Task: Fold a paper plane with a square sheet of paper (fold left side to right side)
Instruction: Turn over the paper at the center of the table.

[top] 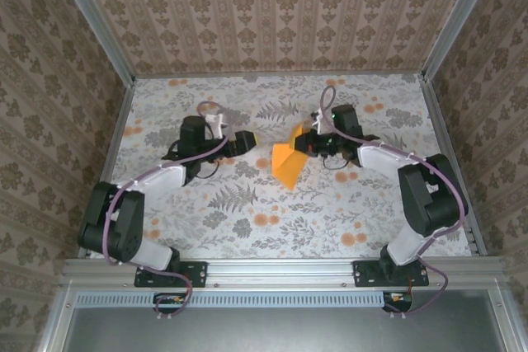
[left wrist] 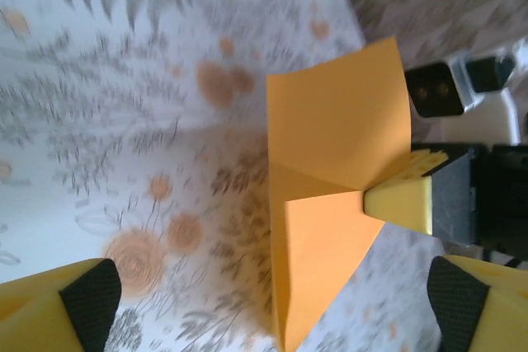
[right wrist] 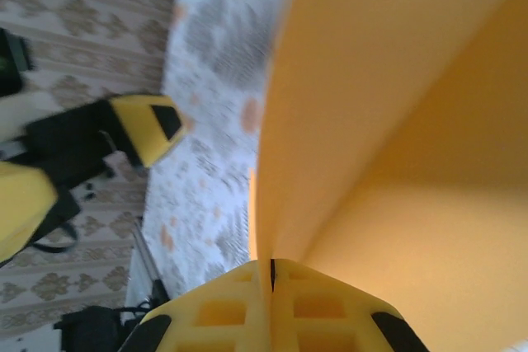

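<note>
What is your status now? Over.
Right gripper shut on square sheet of paper, sheet creased and bent. Left gripper open, not touching it. No obstacle seen.

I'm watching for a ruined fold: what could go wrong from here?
The right gripper pinches the square sheet of paper by one edge, jaws shut; raised and bent, it could slip or take a stray crease. The left gripper, jaws open, is apart from the sheet and might miss its thin edge.
</note>
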Robot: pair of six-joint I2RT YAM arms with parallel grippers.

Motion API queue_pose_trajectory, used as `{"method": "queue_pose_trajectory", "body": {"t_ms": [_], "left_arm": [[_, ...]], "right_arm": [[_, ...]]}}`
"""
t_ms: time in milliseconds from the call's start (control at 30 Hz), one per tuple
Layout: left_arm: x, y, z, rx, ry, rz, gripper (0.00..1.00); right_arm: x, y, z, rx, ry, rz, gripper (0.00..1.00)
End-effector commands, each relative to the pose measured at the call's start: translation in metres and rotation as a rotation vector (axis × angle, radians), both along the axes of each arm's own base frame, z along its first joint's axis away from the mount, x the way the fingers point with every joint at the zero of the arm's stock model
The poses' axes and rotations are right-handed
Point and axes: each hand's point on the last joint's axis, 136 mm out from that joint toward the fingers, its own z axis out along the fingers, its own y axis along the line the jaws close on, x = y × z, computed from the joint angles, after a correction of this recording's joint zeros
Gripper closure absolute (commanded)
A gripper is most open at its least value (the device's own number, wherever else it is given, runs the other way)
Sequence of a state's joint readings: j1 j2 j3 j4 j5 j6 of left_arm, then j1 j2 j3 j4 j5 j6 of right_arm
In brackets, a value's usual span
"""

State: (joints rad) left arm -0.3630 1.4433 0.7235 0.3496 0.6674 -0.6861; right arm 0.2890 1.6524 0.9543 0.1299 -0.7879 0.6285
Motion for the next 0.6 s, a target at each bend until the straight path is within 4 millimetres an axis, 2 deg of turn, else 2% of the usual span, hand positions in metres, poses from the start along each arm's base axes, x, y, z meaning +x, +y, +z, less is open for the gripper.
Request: {"method": "queue_pose_trajectory", "body": {"t_ms": [0,133,233,400,567], "left_arm": [[-0.005,-0.003,0.063,-0.198,-0.107,-0.050,0.00],[-0.012,-0.009,0.110,-0.308,-0.185,-0.126,0.00],[-0.016,-0.015,0.135,-0.379,-0.228,-0.181,0.00],[-0.021,-0.031,0.151,-0.459,-0.251,-0.268,0.00],[-0.022,-0.047,0.152,-0.512,-0.241,-0.320,0.02]], "right_arm": [[0.003,0.008,0.076,0.107,-0.230,0.113,1.00],[-0.003,0.015,0.126,0.175,-0.350,0.200,1.00],[-0.008,0.019,0.155,0.207,-0.411,0.243,1.00],[-0.015,0.029,0.183,0.245,-0.451,0.299,1.00],[-0.022,0.039,0.193,0.265,-0.462,0.335,1.00]]}}
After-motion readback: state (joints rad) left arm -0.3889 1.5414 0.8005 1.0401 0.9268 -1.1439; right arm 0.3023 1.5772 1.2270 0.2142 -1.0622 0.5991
